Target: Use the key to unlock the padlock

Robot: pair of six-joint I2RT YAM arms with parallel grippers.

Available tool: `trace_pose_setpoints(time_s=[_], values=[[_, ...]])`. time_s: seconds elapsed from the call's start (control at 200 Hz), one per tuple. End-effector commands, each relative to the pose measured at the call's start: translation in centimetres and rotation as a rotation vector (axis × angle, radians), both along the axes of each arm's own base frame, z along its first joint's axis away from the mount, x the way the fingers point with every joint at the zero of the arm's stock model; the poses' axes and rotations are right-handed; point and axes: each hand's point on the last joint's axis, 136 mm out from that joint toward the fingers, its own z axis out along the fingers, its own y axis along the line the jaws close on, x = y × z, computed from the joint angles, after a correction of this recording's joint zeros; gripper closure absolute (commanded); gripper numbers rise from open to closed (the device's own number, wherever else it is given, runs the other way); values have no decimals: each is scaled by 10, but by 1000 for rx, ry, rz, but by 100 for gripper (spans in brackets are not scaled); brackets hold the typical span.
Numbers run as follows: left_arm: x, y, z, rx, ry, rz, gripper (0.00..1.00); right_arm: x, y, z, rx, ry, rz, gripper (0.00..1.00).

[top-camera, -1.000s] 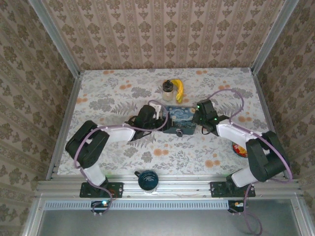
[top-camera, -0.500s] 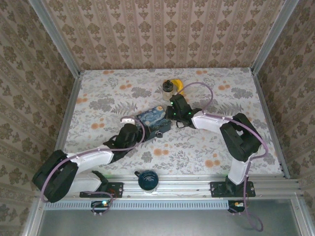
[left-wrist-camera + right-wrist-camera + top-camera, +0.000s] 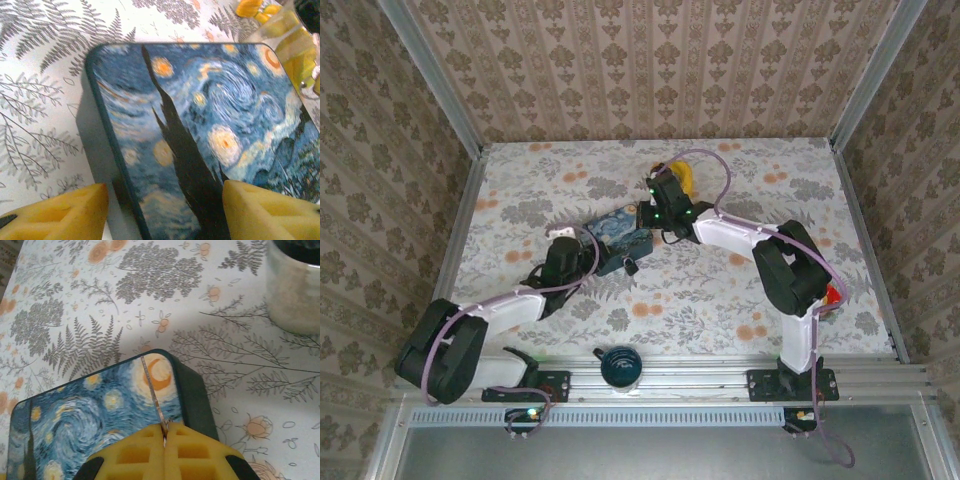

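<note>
The blue starry-night tin box (image 3: 620,236) lies angled mid-table. The padlock (image 3: 631,266), tiny and dark, hangs at the tin's near edge. My left gripper (image 3: 592,257) is open, and its yellow fingers (image 3: 60,212) straddle a corner of the tin's lid (image 3: 200,125) without pressing it. My right gripper (image 3: 653,216) hovers over the tin's far corner. In the right wrist view the right gripper (image 3: 164,432) is shut on the key (image 3: 152,390), whose thin metal blade sticks out over the lid's painted moon. The padlock is hidden in both wrist views.
A glass jar (image 3: 660,180) and a banana (image 3: 686,182) stand just behind the right wrist; the jar (image 3: 295,285) is close on the right. A dark blue cup (image 3: 620,365) sits at the near edge. A red object (image 3: 832,296) lies behind the right arm.
The tin with its padlock has slid left and turned. The right gripper swung left with the key. The left arm moved left to the tin's left side.
</note>
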Motion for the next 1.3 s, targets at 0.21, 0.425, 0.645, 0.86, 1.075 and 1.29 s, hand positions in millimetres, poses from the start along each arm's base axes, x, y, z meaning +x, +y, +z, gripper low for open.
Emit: trace_pose_setpoints(time_s=[0.21, 0.425, 0.645, 0.86, 1.075, 1.29], values=[[-4, 10, 35, 18, -26, 1, 27, -14, -12, 31, -76, -54, 47, 100], [-42, 18, 51, 21, 35, 36, 27, -48, -36, 41, -60, -43, 31, 100], [-64, -15, 42, 45, 94, -13, 25, -90, -54, 19, -18, 51, 37, 100], [-74, -67, 23, 123, 130, -113, 26, -122, -75, 5, -13, 90, 24, 100], [-62, -87, -3, 124, 178, -128, 33, -137, -85, -6, -10, 112, 13, 100], [-47, -87, -23, 169, 207, -120, 38, -142, -90, -5, 29, 111, -1, 100]])
